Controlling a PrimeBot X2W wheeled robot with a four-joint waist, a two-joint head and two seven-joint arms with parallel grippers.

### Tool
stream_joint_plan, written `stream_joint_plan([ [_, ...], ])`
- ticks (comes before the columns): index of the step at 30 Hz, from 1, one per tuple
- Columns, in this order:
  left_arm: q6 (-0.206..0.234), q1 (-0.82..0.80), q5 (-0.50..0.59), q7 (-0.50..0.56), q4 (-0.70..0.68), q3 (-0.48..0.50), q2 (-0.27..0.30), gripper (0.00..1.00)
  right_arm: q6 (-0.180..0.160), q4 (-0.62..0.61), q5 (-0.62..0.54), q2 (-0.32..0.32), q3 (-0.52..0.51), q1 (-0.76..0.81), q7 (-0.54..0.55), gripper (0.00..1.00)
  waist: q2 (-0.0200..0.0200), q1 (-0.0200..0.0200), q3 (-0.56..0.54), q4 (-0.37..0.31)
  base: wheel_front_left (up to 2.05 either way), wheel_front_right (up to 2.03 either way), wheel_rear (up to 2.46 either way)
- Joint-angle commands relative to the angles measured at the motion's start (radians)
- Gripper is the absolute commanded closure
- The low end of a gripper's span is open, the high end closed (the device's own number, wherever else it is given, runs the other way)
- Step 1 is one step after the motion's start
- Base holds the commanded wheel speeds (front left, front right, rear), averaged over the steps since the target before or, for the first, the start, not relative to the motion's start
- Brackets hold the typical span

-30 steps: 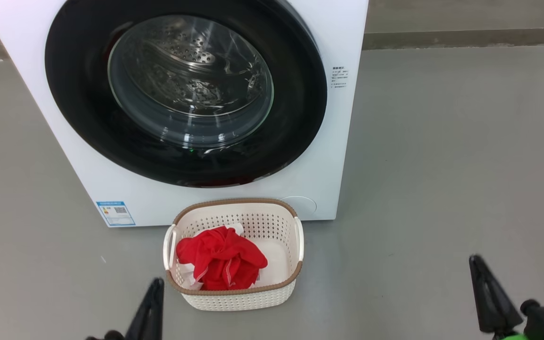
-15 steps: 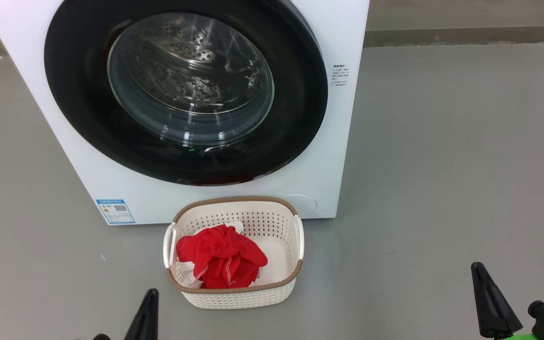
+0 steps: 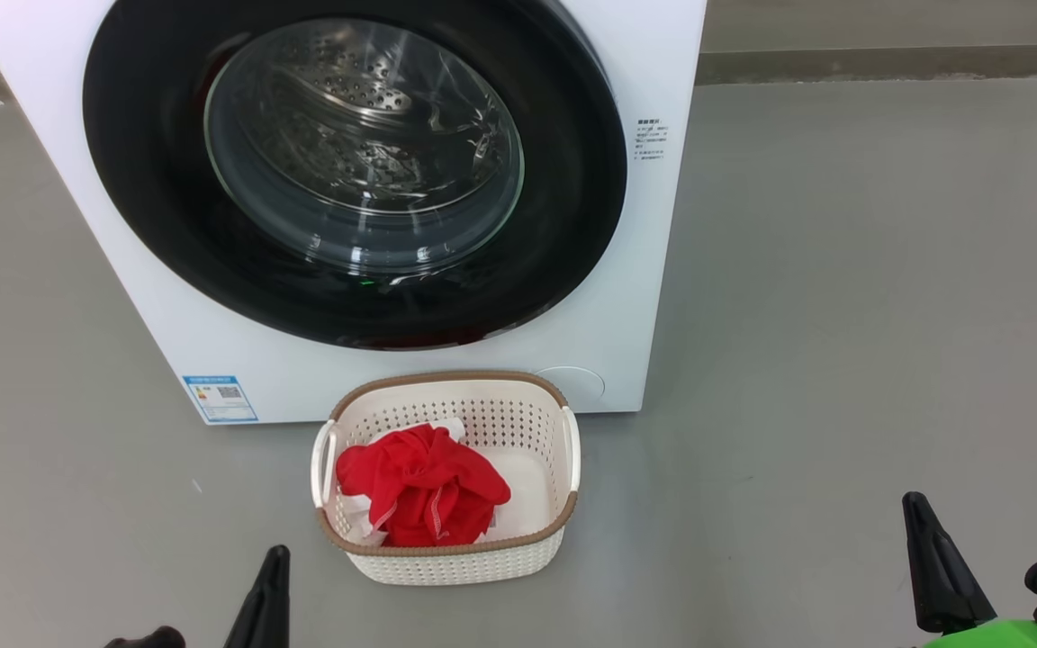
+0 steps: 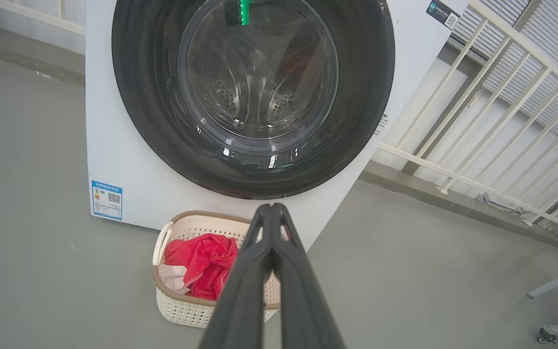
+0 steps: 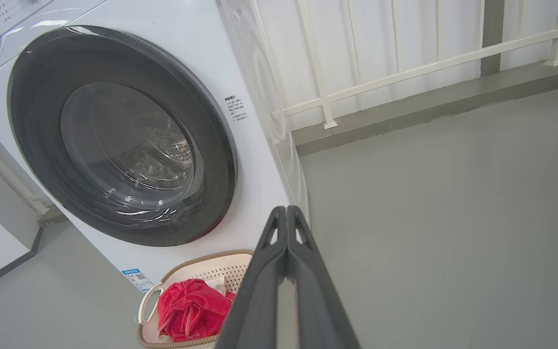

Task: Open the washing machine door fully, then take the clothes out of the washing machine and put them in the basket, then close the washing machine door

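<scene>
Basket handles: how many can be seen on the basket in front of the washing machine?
2. The left handle is on the left side of the basket and the right handle is on its right side, as the head view shows them. None appear hidden.

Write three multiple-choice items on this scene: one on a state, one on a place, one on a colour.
1. The washing machine door is: A shut, B wide open, C taken off.
2. The clothes lie: A draped over the door, B in the basket, C beneath the basket.
3. The basket's rim is: A blue, B green, C brown.

Answers:
1 A, its black ring lies flush against the white front.
2 B, the red heap sits inside the perforated walls.
3 C, a brown woven band tops the cream walls.
</scene>
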Motion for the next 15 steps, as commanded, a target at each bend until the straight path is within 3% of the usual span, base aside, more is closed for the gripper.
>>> stream_joint_plan([
  [1, -0.007, -0.04, -0.031, 0.008, -0.018, 0.019, 0.003, 1.0, -0.001, -0.02, 0.032, -0.015, 0.004, -0.042, 0.008, 1.0, 0.0, -0.0001, 0.001, 0.0, 0.0, 0.0, 0.0],
  [15, -0.015, -0.063, -0.203, 0.052, 0.0, 0.042, 0.005, 1.0, -0.001, -0.003, 0.208, -0.019, 0.006, -0.073, 0.053, 1.0, 0.0, -0.0001, 0.007, 0.002, 0.0, 0.0, 0.0],
])
